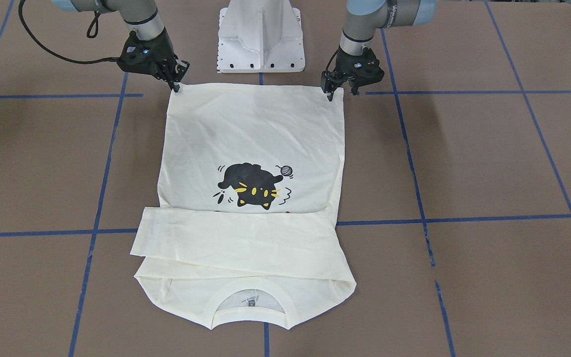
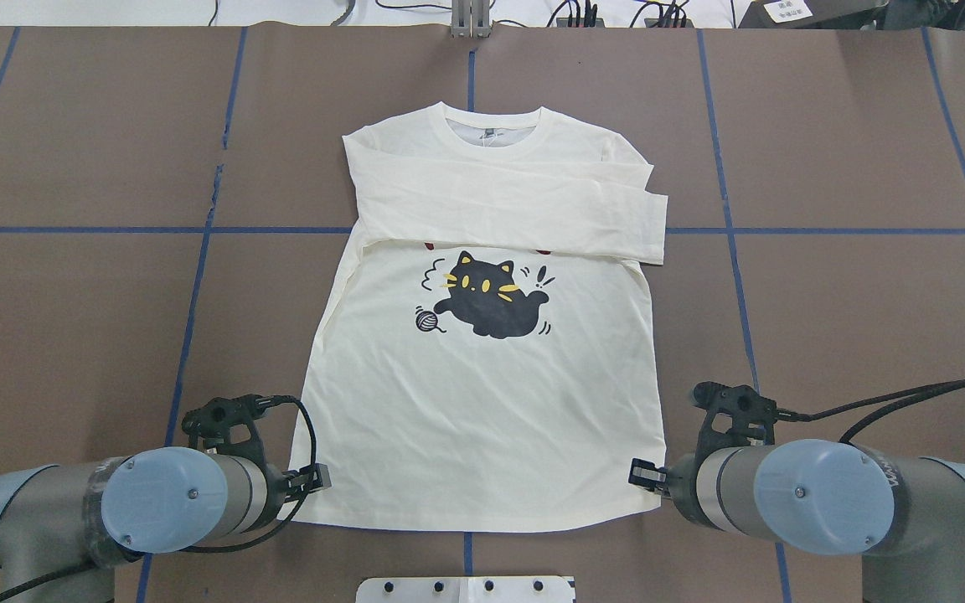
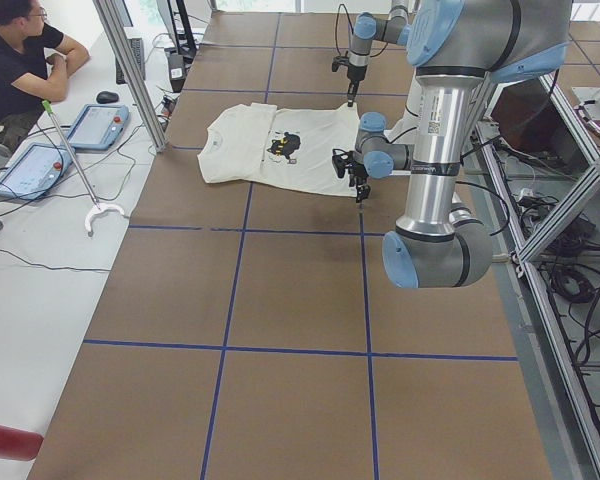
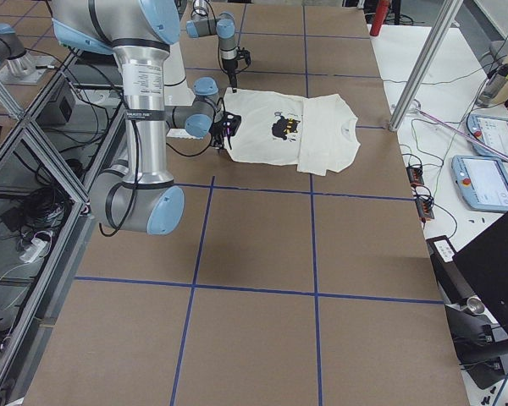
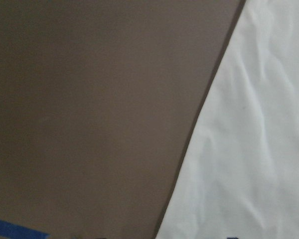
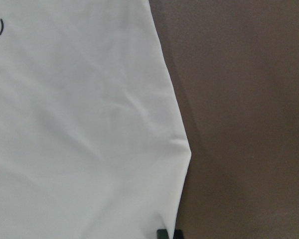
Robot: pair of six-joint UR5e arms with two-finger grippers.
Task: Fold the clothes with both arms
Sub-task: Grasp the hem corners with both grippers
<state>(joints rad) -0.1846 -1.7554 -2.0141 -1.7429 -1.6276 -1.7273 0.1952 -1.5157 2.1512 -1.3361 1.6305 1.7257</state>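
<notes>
The cream shirt lies flat on the brown table with its black cat print face up. Both sleeves are folded across the chest, and the neckline is on the far side from me. My left gripper is at the near left hem corner, open, with the shirt's edge between its spread jaws. My right gripper is at the near right hem corner. Its fingertips sit close together on the hem edge of the cloth, which puckers just above them.
The white pedestal base stands just behind the hem, between the arms. Blue tape lines grid the brown table. An operator sits at a side bench with teach pendants. A red object lies at a table corner.
</notes>
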